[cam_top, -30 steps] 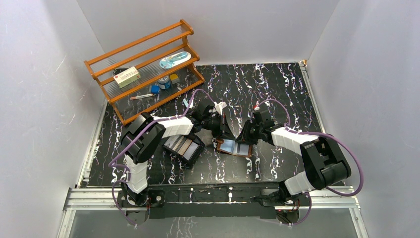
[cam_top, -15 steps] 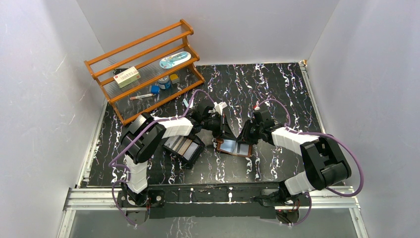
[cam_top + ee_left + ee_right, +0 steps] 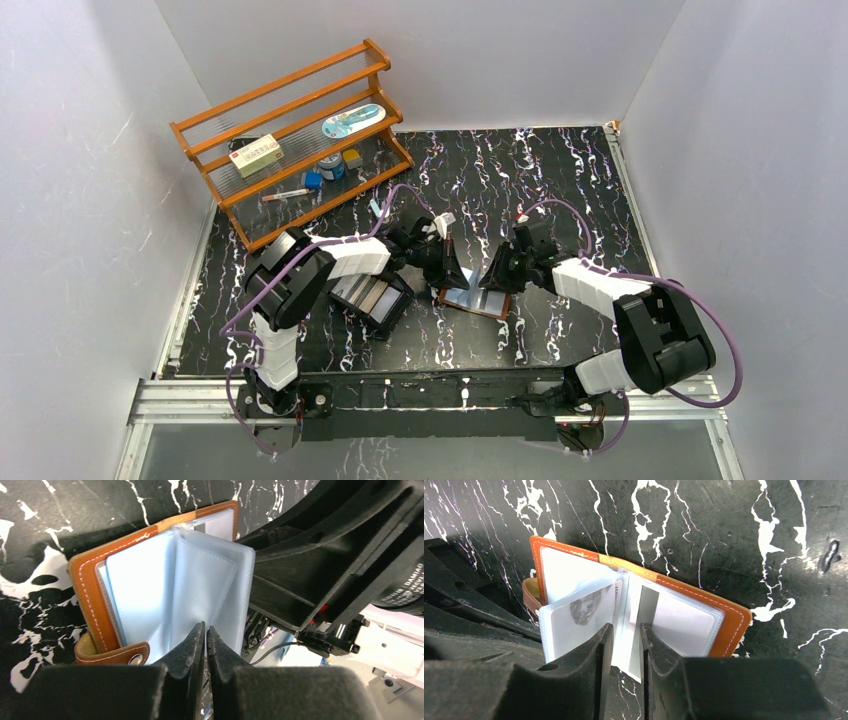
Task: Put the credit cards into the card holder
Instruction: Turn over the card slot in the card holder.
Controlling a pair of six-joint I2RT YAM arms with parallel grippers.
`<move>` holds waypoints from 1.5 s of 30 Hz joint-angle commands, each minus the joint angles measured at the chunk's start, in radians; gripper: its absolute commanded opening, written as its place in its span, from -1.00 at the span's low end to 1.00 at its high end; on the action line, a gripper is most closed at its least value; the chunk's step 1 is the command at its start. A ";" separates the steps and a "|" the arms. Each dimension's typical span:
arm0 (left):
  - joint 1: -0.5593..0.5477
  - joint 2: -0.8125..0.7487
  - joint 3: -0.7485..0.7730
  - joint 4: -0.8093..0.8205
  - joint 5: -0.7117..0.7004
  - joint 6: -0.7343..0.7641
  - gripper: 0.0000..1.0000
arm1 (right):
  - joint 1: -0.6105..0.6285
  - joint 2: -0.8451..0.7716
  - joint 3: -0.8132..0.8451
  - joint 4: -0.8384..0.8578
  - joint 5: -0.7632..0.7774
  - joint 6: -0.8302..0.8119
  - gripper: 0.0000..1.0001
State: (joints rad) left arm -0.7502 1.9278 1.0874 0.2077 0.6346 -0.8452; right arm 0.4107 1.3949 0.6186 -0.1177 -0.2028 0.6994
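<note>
Noted far left on the table (image 3: 560, 190): a wooden rack (image 3: 300, 140), no part of the job. Next to the right, a black tray (image 3: 388, 325) holding the spare cards (image 3: 368, 295), overlapping in a row.

At the left gripper (image 3: 205, 632): jaws closed to a slit, apparently nipping the edge of a clear sleeve (image 3: 145, 595) (the contact itself is hidden behind the fingertips).

Found near the table's middle, between the two grippers: the card holder (image 3: 478, 300), lying open, brown cover down, leaves fanned upward. Long axis roughly left to right in the overhead view, dipping slightly toward the near side at the right end. Spine across that. Strap and stud (image 3: 134, 659) at the left end.

At the right gripper (image 3: 626, 630): jaws narrow, a pale sheet standing between them. Impossible to tell whether pinched. Just beyond, a grey stripe lying flat on the holder's open right-hand leaf.

Handling, as judged: holder light, cover pliant, leaves floppy and slick, liable to collapse unless one is held back. Cards stiff, thin, slippery. Best taken by a short edge, leaving the leading edge free for the pocket.
</note>
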 commanded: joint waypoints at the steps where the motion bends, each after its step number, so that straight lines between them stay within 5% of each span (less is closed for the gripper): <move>1: -0.008 -0.028 0.035 -0.074 -0.027 0.051 -0.87 | -0.006 -0.028 0.024 -0.017 0.021 -0.014 -0.30; 12: -0.029 -0.013 0.098 -0.164 -0.065 0.093 -0.57 | -0.006 -0.075 0.058 -0.081 0.044 -0.013 -0.18; 30: -0.089 -0.026 0.234 -0.361 -0.207 0.159 -0.45 | -0.012 -0.203 0.130 -0.285 0.198 -0.017 -0.18; 45: -0.094 -0.081 0.268 -0.502 -0.352 0.190 -0.44 | -0.012 -0.273 0.110 -0.232 0.099 0.035 -0.16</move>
State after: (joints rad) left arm -0.8410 1.9366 1.3121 -0.2100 0.3508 -0.6807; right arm 0.4030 1.1294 0.7429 -0.4023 -0.0608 0.7063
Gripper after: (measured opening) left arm 0.278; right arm 0.414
